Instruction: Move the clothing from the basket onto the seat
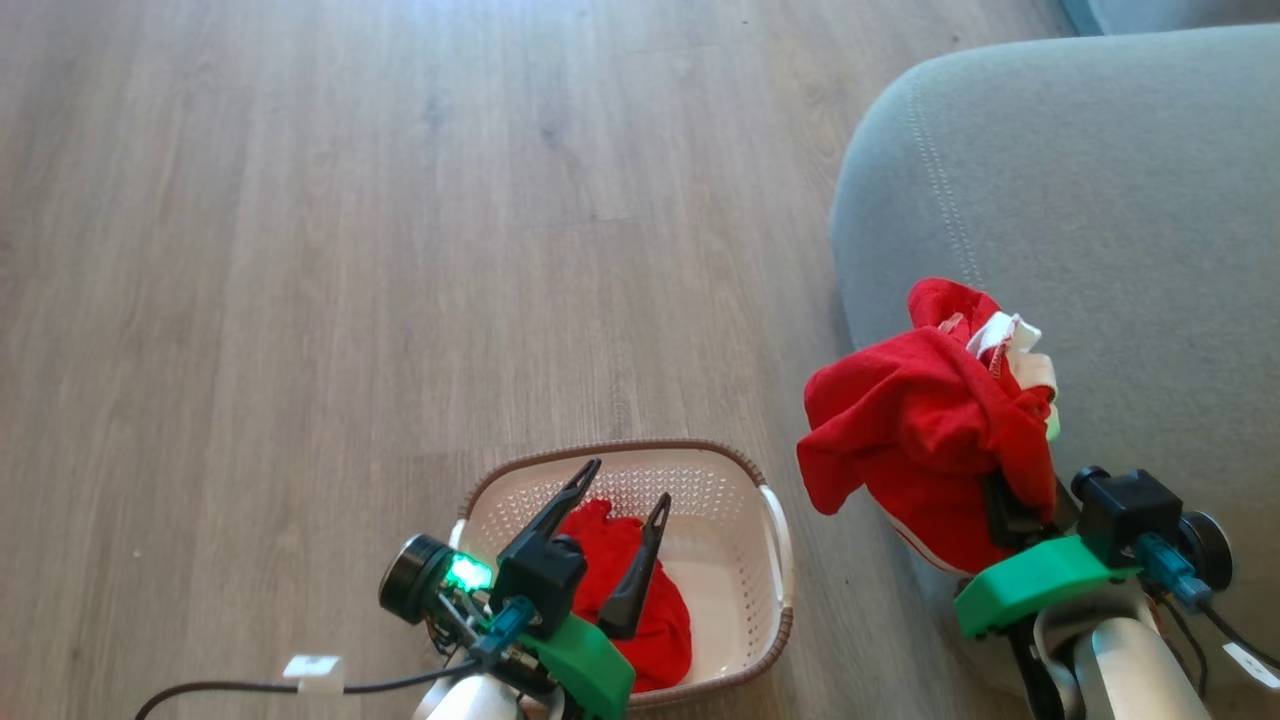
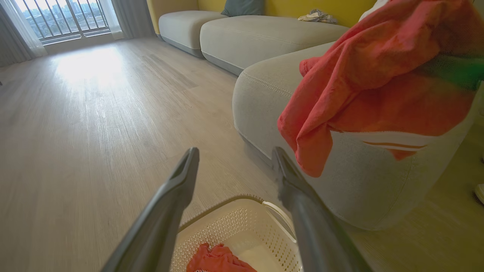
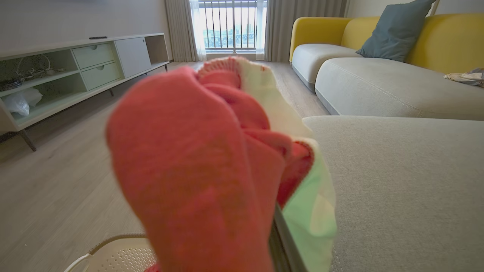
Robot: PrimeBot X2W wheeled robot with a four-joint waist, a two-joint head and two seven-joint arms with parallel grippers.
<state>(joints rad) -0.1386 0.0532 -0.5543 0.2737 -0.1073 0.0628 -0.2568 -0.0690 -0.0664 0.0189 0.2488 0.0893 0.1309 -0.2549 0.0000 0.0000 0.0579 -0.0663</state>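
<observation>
Clothing is in two lots. One red garment with white parts (image 1: 920,440) hangs bunched from our right gripper (image 1: 1005,505), jaws nipped narrow on the fabric. It sits at the seat (image 1: 1100,200) front edge, part over the seat and part over the floor (image 1: 400,250); we cannot tell if it touches the seat. A second red garment (image 1: 640,600) lies in the basket (image 1: 775,530), on the floor just beside the seat. Our left gripper (image 1: 630,482) hovers over the basket, jaws wide, holding nothing, fingers aimed out ahead past the far rim.

We judge the step as carrying the first piece to the seat, task roughly half done. The next move calls for the right arm to go further over the seat so no hem hangs off, then jaws open. Then the left gripper goes down for the second piece.
</observation>
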